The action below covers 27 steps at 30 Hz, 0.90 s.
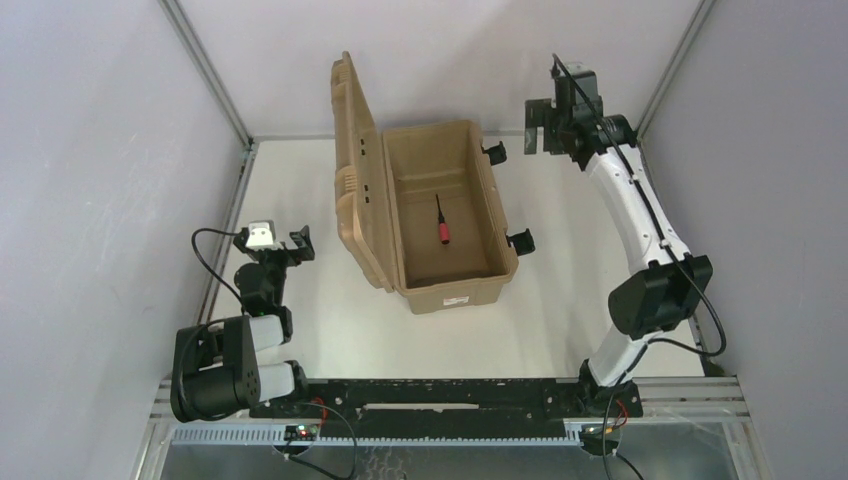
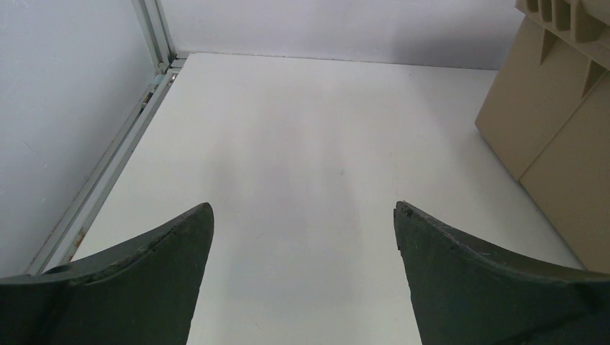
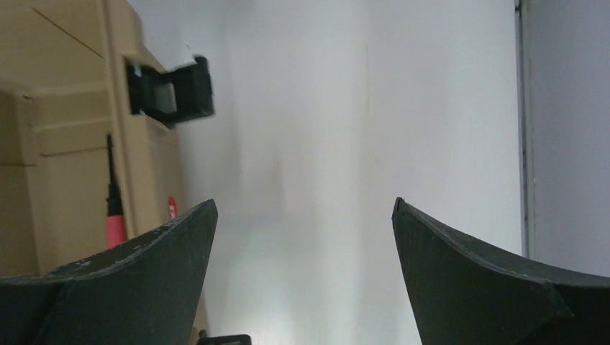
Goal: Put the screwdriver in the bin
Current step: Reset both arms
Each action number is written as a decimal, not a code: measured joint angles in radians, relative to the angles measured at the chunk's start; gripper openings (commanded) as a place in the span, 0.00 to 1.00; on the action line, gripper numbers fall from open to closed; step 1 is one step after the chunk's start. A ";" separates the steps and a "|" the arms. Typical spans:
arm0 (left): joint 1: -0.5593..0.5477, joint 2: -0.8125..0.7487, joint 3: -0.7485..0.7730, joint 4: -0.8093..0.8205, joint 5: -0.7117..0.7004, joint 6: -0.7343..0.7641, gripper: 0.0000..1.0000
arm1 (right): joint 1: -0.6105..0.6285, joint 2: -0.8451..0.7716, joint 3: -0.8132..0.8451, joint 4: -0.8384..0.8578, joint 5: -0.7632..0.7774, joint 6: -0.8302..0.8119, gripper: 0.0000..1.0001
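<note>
Matt tan plastic bin [image 1: 455, 285], smooth matt white table [image 1: 570, 300], red-handled screwdriver [image 1: 442, 229].

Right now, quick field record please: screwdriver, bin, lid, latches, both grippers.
screwdriver: lying on the bin floor, red handle nearest the arms
bin: on the table, between the arms, open
lid: raised on the bin's left side
latches: two, black, undone on the right wall
left gripper: open, empty, over bare table left of the bin
right gripper: open, empty, right of the bin
task state: screwdriver in the bin
</note>
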 measured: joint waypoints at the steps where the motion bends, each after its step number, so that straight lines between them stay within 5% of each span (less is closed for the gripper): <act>1: 0.000 0.000 0.000 0.000 0.000 0.000 1.00 | -0.009 -0.013 -0.035 0.011 -0.004 0.000 1.00; 15: 0.000 0.000 0.000 0.000 0.000 0.000 1.00 | -0.086 -0.173 -0.562 0.288 -0.085 0.020 1.00; 27: -0.001 0.000 0.000 0.000 0.000 0.000 1.00 | -0.105 -0.201 -0.773 0.425 -0.097 0.040 1.00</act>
